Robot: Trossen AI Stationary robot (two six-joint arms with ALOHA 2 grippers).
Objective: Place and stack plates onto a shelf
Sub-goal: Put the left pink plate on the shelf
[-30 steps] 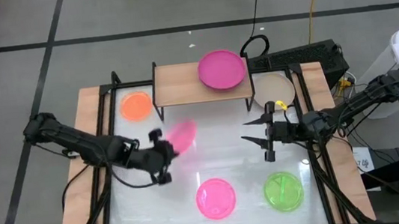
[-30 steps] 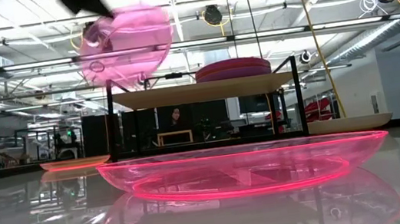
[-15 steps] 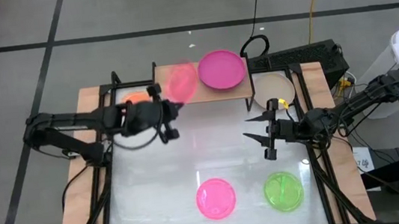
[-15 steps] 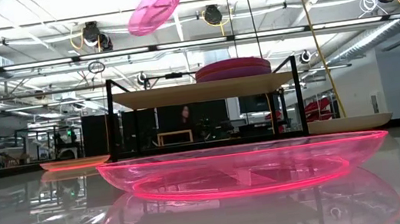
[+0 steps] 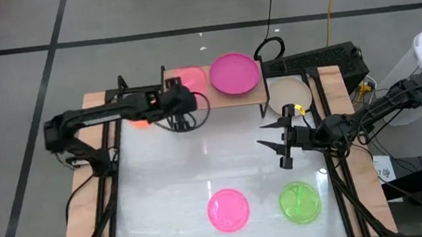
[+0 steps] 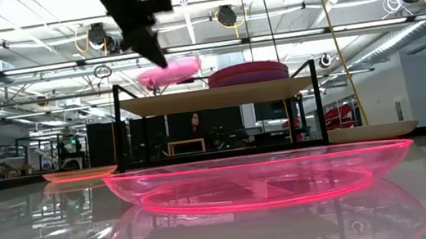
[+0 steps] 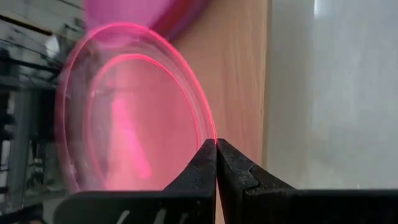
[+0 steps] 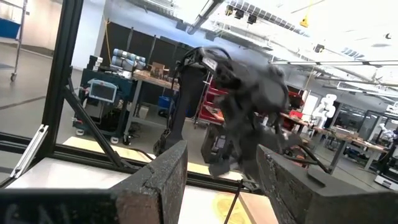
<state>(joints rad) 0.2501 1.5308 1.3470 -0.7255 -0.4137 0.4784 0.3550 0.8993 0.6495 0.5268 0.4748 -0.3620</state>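
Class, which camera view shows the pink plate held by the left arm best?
Left wrist view: the pink plate takes up its left part, rim pinched by the fingers. High view shows it partly, over the shelf; low view, edge-on; right wrist view, nothing.

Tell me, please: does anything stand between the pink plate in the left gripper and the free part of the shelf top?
Nothing visible does. The left gripper holds the translucent pink plate over the shelf, beside the magenta plate.

The shelf [image 5: 192, 90] is standing at twelve o'clock, its right half carrying magenta plates [image 5: 234, 73]. Table centre [image 5: 215, 158] is lying open; a pink plate [image 5: 229, 210] and green plate [image 5: 299, 202] are sitting toward six.
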